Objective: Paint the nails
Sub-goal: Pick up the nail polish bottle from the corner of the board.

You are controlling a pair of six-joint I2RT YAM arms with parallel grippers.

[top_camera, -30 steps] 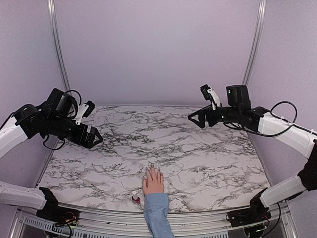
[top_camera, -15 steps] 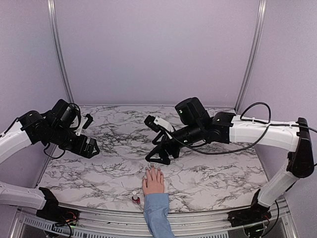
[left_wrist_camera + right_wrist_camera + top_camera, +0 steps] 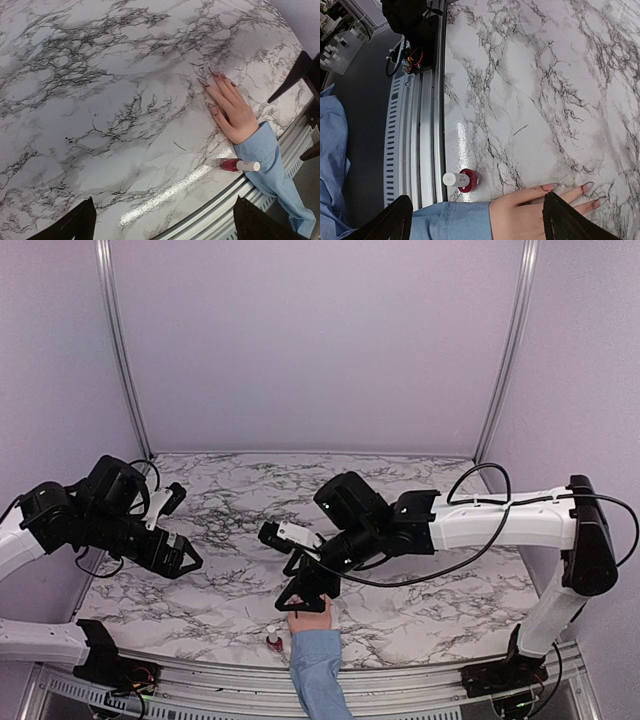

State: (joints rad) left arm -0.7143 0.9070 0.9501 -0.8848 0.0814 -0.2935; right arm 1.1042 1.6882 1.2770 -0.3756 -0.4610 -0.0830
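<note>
Nails (image 3: 212, 73) look dark red already, yet the bottle (image 3: 462, 180) sits capped on the counter (image 3: 100, 125). Both arms' jaws gape, empty.

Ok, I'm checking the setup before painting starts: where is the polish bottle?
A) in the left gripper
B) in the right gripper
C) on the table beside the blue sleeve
C: the polish bottle sits on the table right by the blue sleeve, white cap on.

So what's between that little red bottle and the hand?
Nothing: only a bare strip of the marble table separates the polish bottle from the hand, with the blue sleeve alongside. The right wrist view shows it best.
</note>
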